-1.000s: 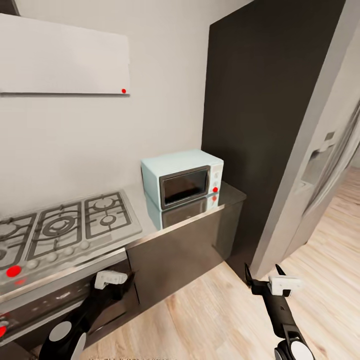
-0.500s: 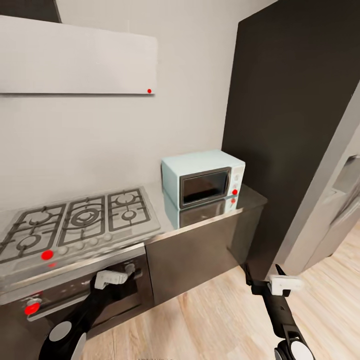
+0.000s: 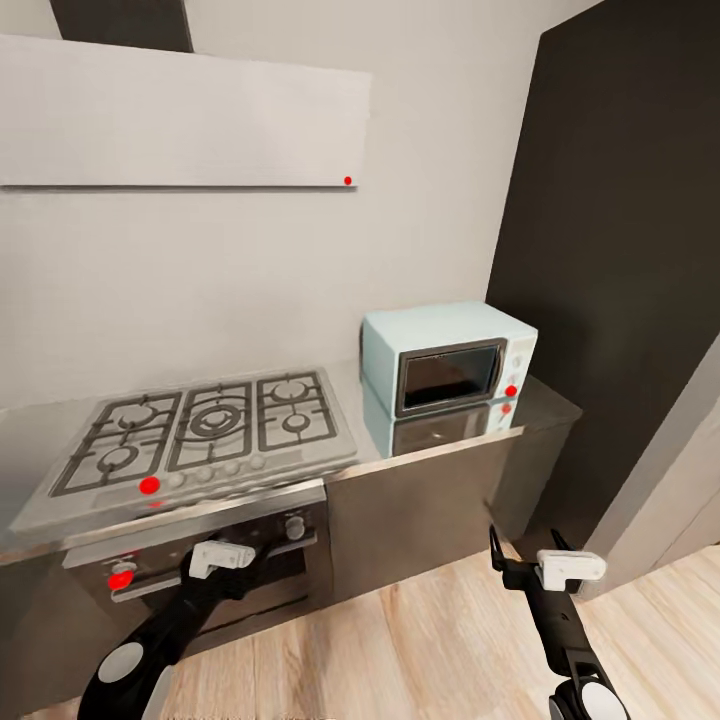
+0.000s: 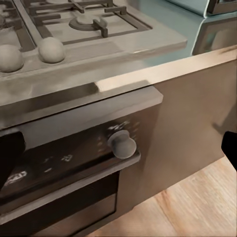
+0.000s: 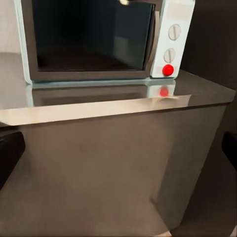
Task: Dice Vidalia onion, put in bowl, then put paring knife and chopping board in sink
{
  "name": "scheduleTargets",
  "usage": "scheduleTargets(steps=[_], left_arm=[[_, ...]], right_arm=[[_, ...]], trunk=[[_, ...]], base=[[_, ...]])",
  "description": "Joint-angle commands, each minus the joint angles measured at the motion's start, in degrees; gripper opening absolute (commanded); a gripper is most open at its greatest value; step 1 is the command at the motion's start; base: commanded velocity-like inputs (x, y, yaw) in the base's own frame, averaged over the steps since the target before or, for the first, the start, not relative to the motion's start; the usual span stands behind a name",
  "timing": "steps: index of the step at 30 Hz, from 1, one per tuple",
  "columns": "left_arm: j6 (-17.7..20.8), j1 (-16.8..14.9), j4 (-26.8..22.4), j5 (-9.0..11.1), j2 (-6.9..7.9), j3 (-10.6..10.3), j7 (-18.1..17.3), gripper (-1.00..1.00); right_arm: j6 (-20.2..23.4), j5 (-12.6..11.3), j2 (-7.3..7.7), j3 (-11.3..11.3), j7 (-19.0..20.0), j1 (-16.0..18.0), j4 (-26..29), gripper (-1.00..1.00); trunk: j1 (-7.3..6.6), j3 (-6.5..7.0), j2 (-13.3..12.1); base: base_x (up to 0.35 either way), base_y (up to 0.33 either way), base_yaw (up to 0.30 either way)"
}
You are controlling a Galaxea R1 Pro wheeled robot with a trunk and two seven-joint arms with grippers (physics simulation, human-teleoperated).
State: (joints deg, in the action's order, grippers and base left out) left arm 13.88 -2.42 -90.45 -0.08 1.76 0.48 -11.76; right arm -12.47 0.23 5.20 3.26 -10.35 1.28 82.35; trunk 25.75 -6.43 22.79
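I am facing a stretch of kitchen tabletop [image 3: 440, 445] with the microwave [image 3: 450, 362] as my landmark. It sits at the far end of the tabletop, hard against a tall dark cabinet [image 3: 620, 260], its door and red button turned toward me. On the other side of the microwave lies a gas hob [image 3: 205, 432], with an oven [image 3: 215, 560] built in beneath it and a pale hood [image 3: 180, 112] on the wall above.

My left tool [image 3: 222, 556] hangs low in front of the oven, well short of the microwave, and its wrist camera looks at an oven knob [image 4: 121, 143] and the hob's front edge. My right tool [image 3: 525, 552] hangs over the wood floor [image 3: 420, 640], below the microwave and toward the dark cabinet. In the head view its two dark fingers stand apart with nothing between them, so I read it as open and empty. The left tool's fingers are not clear enough for me to tell.

I judge both arms are tucked low and forward because I am travelling, not reaching. The onion, board, knife, bowl and sink appear nowhere around the microwave, so the task has not begun in earnest. My next job is finding the sink.
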Motion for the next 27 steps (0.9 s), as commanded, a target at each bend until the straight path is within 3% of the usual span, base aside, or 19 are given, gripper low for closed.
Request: scheduleTargets(steps=[1, 27], left_arm=[[0.4, -0.1, -0.1, 0.0, -0.01, 0.1, -0.3, 1.00], [0.4, -0.1, -0.1, 0.0, -0.01, 0.1, -0.3, 1.00]], right_arm=[[-0.1, 0.0, 0.07, 0.2, -0.5, 0.0, 0.0, 1.00], [-0.1, 0.0, 0.07, 0.2, -0.5, 0.0, 0.0, 1.00]], trunk=[[0.03, -0.16, 0.1], [0.03, -1.09, 0.1]], base=[[0.000, 0.000, 0.250], [0.000, 0.000, 0.250]])
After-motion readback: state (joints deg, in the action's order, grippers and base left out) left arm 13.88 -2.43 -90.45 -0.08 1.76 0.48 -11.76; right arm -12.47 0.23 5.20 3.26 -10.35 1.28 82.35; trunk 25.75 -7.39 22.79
